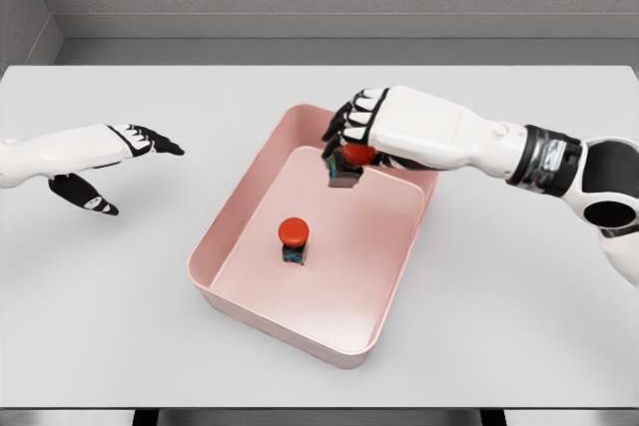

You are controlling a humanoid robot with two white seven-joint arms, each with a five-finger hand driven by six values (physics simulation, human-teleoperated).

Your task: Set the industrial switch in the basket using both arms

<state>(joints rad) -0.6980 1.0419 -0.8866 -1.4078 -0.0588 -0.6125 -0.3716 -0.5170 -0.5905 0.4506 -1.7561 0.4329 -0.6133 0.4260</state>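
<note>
- Switch number two (346,167), red button on a dark body, hangs pinched in my right hand's (351,127) fingers above the far end of the pink basket (225,231).
- One switch (294,242) already stands upright on the basket floor.
- Left hand (120,152) hovers over the counter (519,286) at left, fingers spread, holding nothing.
- I judge release is next: lower a little (clear of the far wall), then let go.

Work surface: flat, pale grey rectangular table (120,306).
One item rests directly on it: a pink, shallow rectangular plastic basket (228,205), set near the centre, slightly skewed.
</note>
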